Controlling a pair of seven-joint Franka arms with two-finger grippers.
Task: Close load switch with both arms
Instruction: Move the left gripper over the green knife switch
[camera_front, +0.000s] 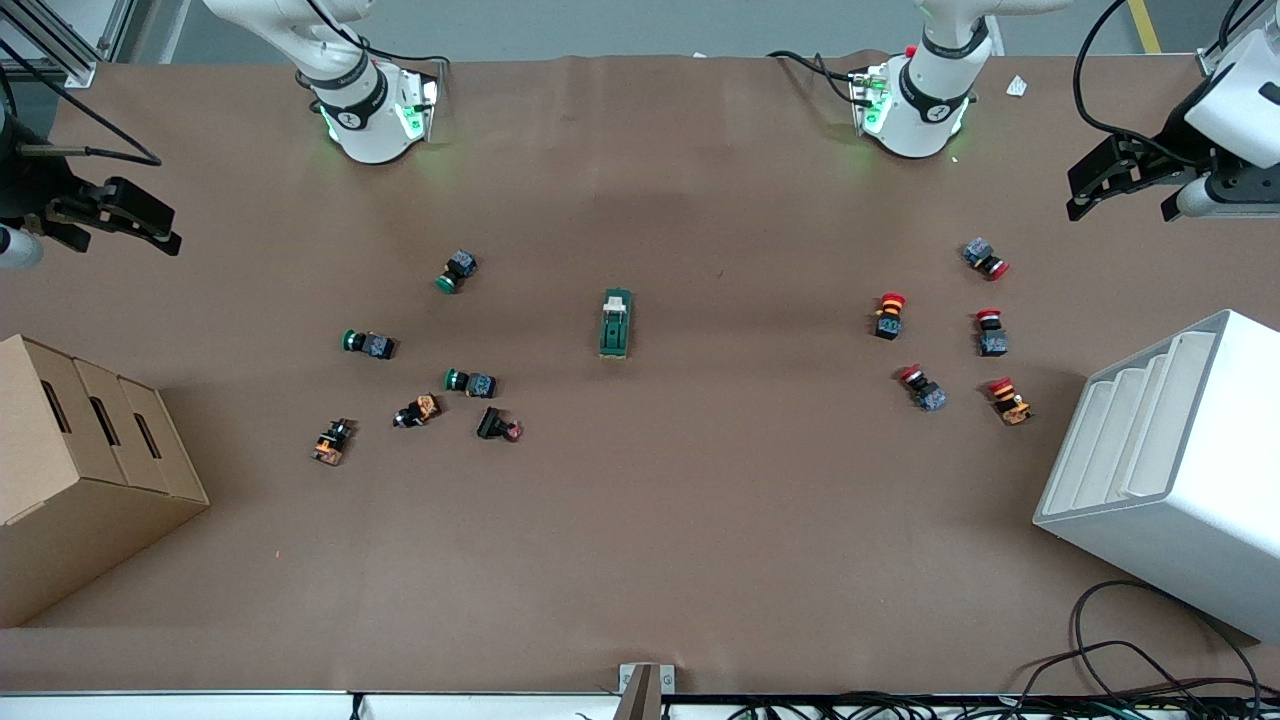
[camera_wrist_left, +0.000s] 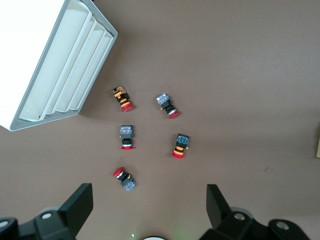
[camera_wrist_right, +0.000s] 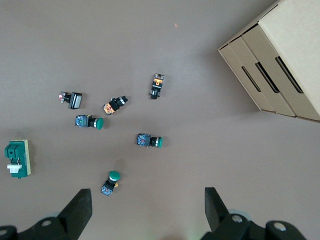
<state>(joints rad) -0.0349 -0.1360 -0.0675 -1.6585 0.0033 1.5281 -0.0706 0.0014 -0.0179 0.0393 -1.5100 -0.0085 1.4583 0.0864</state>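
Load switch (camera_front: 616, 323) mid-counter (camera_front: 640, 560), bare room all round. Left gripper (camera_front: 1125, 190) at 2 o'clock edge, right gripper (camera_front: 110, 225) at 10 o'clock edge; fingers spread wide, holding nothing.

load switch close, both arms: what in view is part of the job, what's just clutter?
Job: load switch, mid-table; left end effector and right end effector, both open, waiting at the table ends.

Clutter: green-capped buttons, red-capped buttons, cardboard box, white bin.
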